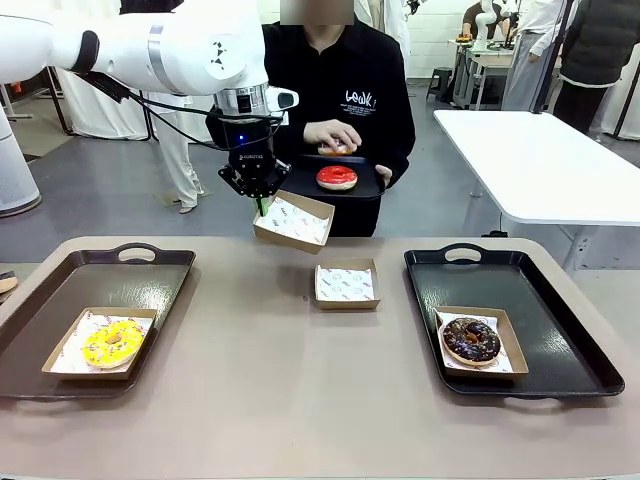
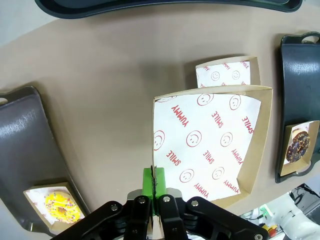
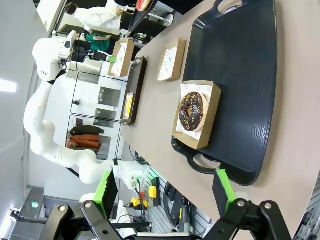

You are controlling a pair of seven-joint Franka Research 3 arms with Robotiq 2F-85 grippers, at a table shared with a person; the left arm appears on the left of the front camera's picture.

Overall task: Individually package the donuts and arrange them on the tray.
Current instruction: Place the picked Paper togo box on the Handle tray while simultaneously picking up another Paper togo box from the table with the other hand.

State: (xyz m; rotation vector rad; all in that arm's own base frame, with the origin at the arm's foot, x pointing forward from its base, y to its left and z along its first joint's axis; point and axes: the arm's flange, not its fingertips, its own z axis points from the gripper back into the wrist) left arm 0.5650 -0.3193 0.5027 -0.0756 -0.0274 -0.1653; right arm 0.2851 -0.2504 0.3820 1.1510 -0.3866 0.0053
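Front view: L gripper (image 1: 262,203) pinched shut on rim of brown paper-lined cardboard box (image 1: 296,221), tilted above table (image 1: 250,400). R gripper (image 3: 165,186) open, empty. On L black tray (image 1: 60,290), boxed yellow-iced donut (image 1: 112,343); on R tray (image 1: 560,330), dark sprinkled donut (image 1: 471,340); glossy red donut (image 1: 337,177) on person's tray (image 1: 372,186).

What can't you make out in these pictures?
Front view: whatever lies under the person's hand on the held tray, covered by that hand.
Front view: print on the middle box, too small.
Left wrist view: the held tray's load, cut off by the top edge.
Right wrist view: the yellow donut, tiny and edge-on.
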